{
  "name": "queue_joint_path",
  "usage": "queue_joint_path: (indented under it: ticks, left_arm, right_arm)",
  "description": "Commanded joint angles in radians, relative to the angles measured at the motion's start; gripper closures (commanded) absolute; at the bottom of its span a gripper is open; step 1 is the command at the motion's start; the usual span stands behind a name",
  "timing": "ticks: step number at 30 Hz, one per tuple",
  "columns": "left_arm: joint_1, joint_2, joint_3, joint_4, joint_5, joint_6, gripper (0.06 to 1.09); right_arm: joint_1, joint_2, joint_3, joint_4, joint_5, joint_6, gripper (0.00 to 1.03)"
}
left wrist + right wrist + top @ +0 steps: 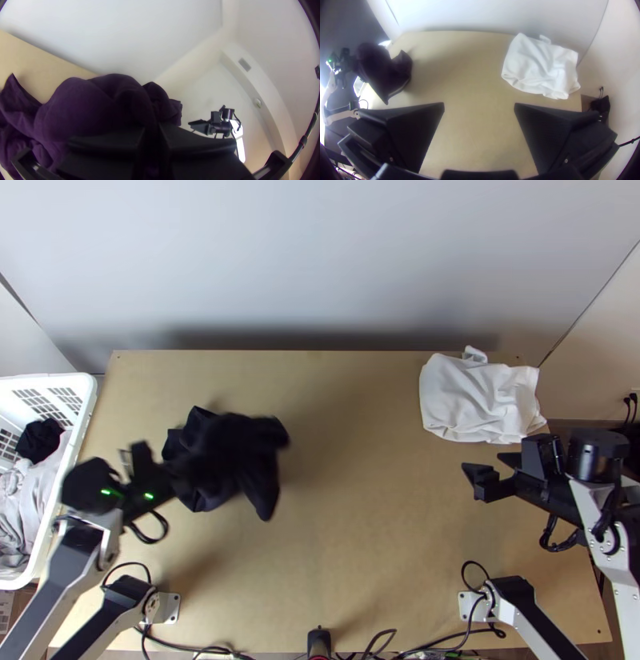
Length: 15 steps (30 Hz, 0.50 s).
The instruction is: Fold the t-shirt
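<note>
A bunched dark t-shirt point(232, 456) hangs and lies over the left part of the table in the top view, blurred at its right end. My left gripper point(180, 476) is at its left side. In the left wrist view the purple-looking shirt point(100, 103) spreads ahead of the left gripper point(153, 133), whose fingers are shut on a part of it. The right gripper point(480, 480) stands open with nothing between its fingers at the right of the table; the right wrist view shows my right gripper point(479, 106) with its fingers wide apart, far from the dark shirt point(386, 70).
A white cloth point(476, 396) lies folded or bunched at the table's back right, just beyond my right gripper. A white basket point(76, 412) holding grey and black cloth stands at the left edge. Bare wood point(360, 500) stretches between the arms.
</note>
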Motion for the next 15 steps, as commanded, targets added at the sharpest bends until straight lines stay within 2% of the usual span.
queue_joint_path:
  ticks: [1, 3, 4, 5, 6, 7, 15]
  left_arm:
    - [-0.249, 0.065, -0.196, 0.242, 0.028, 0.007, 1.05]
    - [-0.282, 0.108, -0.234, 0.279, 0.025, -0.022, 1.05]
    - [-0.289, 0.143, -0.246, 0.288, 0.021, -0.063, 0.94]
    - [-0.296, 0.186, -0.249, 0.291, 0.022, -0.098, 0.61]
    - [-0.312, 0.227, -0.243, 0.292, 0.024, -0.106, 0.18]
    - [-0.326, 0.263, -0.232, 0.292, 0.025, -0.106, 0.1]
    - [-0.308, 0.257, -0.19, 0.295, 0.059, -0.111, 0.1]
  right_arm:
    - [0.002, 0.003, -0.064, 0.002, 0.001, -0.004, 0.05]
    - [0.0, 0.02, -0.076, 0.0, 0.001, -0.004, 0.05]
    - [0.0, 0.032, -0.079, 0.002, 0.001, -0.004, 0.05]
    - [-0.001, 0.043, -0.081, 0.005, 0.001, -0.004, 0.05]
    - [-0.001, 0.057, -0.081, 0.008, 0.001, -0.002, 0.05]
    - [0.0, 0.074, -0.078, 0.013, 0.001, -0.002, 0.05]
    - [0.037, 0.193, -0.033, 0.092, 0.001, 0.011, 0.05]
